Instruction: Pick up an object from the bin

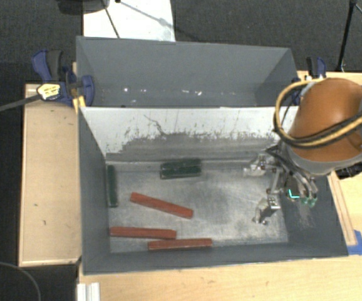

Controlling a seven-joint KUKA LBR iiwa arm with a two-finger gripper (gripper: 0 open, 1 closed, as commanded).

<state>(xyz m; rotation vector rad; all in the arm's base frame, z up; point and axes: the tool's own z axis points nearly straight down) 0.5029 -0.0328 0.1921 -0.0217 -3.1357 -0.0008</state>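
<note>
Biggest hazard is the bin (187, 68) itself. The gripper (263, 215) hangs low over bare floor in the bin's right part, near the right wall, w/ the bulky orange wrist cover (325, 127) and its cables (306, 140) about level w/ the rim above it. In my judgement a careless sideways move could knock cover or cables vs. the wall, and going lower could scrape the floor. Can't tell whether the gripper is apart or together. Nothing visible in it and nothing lies under it, so closing here would prob. catch air.

Next risk is the pick. All objs sit well apart from the gripper, to its left. Three long red-brown bars lie flat on the floor:
- the tilted bar (161, 205), mid-floor
- the front-left bar (143, 232)
- the frontmost bar (180, 244), just beside the front wall

They look thin and low, so a grasp along the length rather than across would likely slip off. The two front bars lie near each other, so taking one could nudge the other, and the front wall leaves little room.

The dark green bar (111, 185) lies along the left wall, touching or just beside it (can't tell which), so it's an awkward approach. The dark green block (181, 168), the shortest obj, sits at the foot of the back wall w/ the same squeeze.

Nothing stands between the gripper and the tilted bar, and the floor there is open, so that looks the safest pick.
</note>
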